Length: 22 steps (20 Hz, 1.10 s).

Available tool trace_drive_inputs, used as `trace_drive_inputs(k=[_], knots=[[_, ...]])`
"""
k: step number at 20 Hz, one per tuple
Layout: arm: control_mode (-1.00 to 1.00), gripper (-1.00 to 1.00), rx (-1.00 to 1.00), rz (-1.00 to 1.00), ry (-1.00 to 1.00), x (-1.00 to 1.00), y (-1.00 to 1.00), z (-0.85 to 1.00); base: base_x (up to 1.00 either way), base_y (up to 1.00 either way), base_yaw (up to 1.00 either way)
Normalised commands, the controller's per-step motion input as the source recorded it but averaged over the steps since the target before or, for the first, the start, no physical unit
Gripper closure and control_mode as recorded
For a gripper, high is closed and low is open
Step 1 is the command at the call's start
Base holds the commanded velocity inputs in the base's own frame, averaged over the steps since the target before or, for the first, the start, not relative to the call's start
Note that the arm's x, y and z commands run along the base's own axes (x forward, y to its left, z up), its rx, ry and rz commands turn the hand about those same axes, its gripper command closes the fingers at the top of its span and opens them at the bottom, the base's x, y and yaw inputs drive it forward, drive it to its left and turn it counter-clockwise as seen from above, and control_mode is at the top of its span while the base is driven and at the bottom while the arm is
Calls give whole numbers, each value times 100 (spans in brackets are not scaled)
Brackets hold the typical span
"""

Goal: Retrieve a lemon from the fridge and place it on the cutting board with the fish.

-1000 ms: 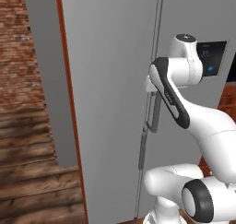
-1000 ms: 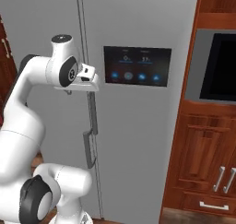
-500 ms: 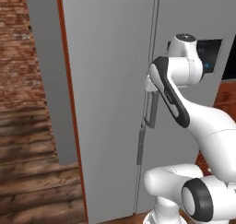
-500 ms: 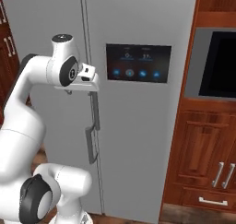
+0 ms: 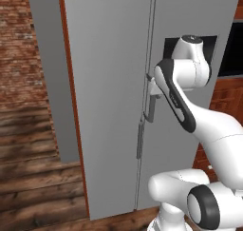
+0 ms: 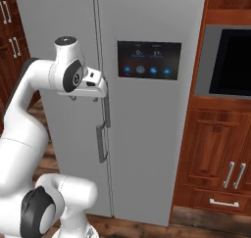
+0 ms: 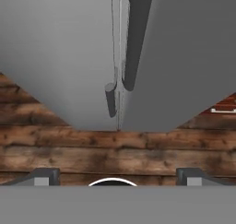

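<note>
Two closed fridge [image 6: 147,26] doors, two bar handles [image 7: 133,38].

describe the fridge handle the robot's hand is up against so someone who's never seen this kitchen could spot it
Find the tall grey fridge beside the wooden oven cabinet. Two vertical bar handles flank its centre seam. The gripper sits by the right-hand handle, just left of the dark control panel.

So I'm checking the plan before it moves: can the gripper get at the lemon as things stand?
Probably not yet. Both doors of the fridge look shut, so anything inside is closed off. The open gripper sits by the door handles, gripping nothing.
</note>
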Motion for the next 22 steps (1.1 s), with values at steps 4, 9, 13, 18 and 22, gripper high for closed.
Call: trace_drive_inputs(k=[4,9,13,18,22], knots=[[100,-100,0,0,0,0,0,0,-4,0,0],[100,-100,0,0,0,0,0,0,0,0,0],[-100,-100,0,0,0,0,0,0,0,0,0],[-100,-100,3,1,-16,8,0,-28,0,0,0],[-100,-100,0,1,-23,-1,0,-11,0,0,0]])
